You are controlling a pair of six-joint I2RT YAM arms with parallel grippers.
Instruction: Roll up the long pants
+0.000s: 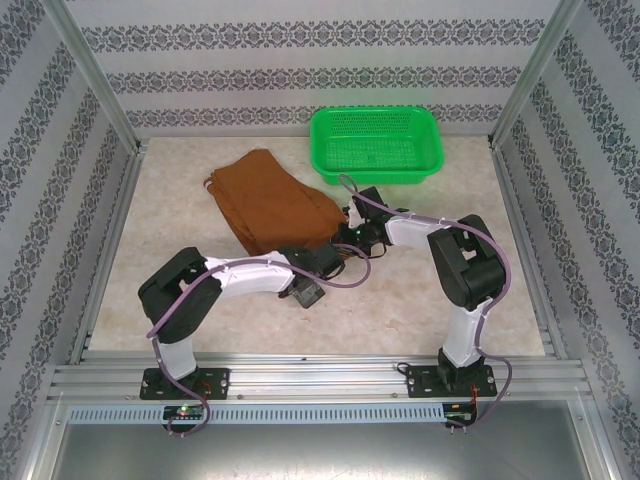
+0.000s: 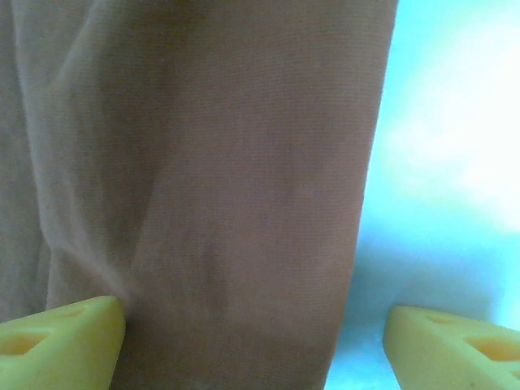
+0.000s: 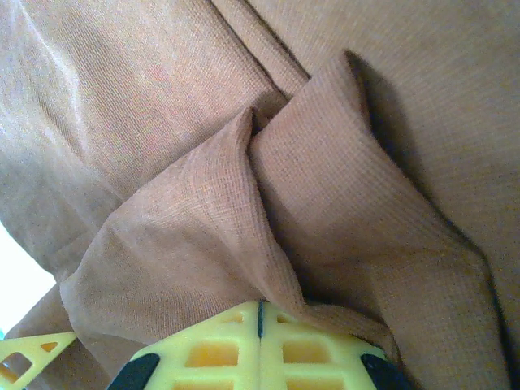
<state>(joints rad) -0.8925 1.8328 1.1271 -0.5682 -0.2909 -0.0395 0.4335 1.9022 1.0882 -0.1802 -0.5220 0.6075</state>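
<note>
The long pants (image 1: 268,205) look light, limp and thin-woven; they would likely sag and slip unless taken by a doubled edge at the near end. Rust-brown and folded, they lie on the table (image 1: 420,290) near the green basket (image 1: 376,180). The right claw (image 3: 260,321) is pinching a bunched fold, and the left claw (image 2: 253,337) is spread over the cloth's edge.
</note>
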